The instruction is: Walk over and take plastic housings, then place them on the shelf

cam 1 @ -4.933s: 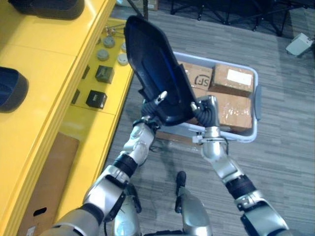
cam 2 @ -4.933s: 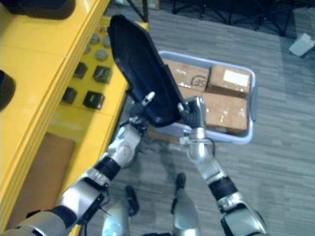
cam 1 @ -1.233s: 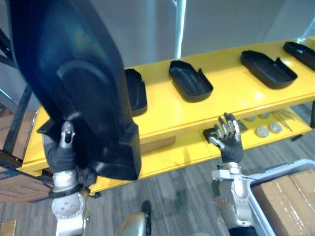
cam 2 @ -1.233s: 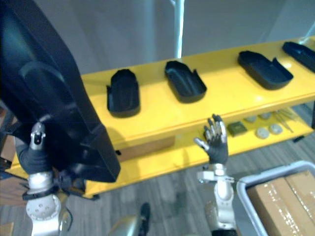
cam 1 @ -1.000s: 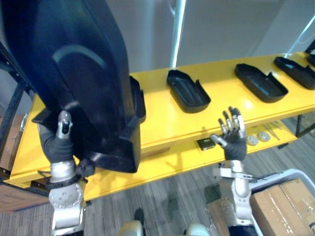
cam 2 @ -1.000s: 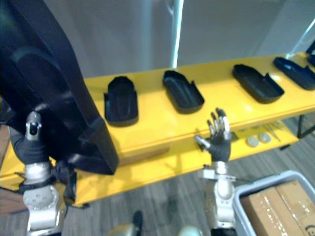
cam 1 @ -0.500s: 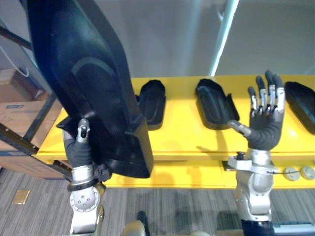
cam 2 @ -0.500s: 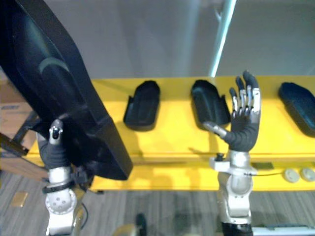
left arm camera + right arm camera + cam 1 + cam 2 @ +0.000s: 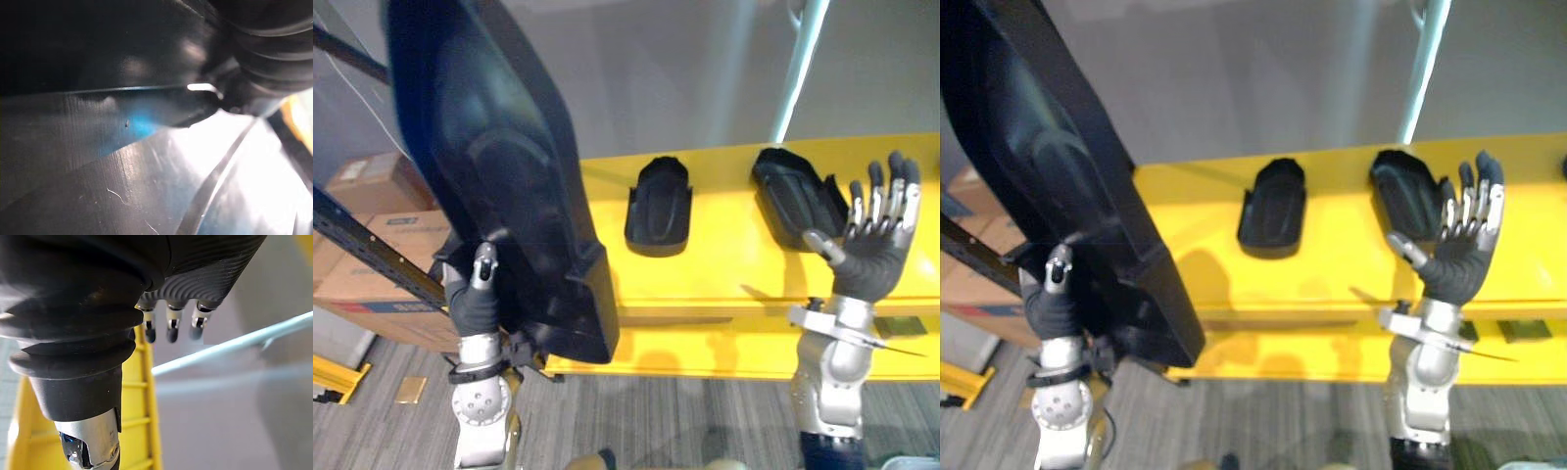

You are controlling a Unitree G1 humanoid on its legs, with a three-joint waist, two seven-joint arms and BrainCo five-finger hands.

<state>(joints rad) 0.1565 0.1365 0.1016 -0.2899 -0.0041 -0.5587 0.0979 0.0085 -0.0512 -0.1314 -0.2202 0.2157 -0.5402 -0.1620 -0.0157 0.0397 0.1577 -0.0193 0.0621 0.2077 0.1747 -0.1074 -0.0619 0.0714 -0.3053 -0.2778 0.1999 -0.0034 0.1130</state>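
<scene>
Right hand (image 9: 869, 264) has let go and spreads open before the yellow shelf (image 9: 715, 264); left hand (image 9: 473, 304) grips the black plastic housing (image 9: 499, 166) near-upright at the shelf's left end, top leaning left.

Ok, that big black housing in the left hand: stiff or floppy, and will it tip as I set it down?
Probably stiff: the black housing stands above the left hand without sagging. Likely top-heavy, gripped at its lower end, so it may swing. Its glossy surface could slip; the open right hand could steady it.
</scene>
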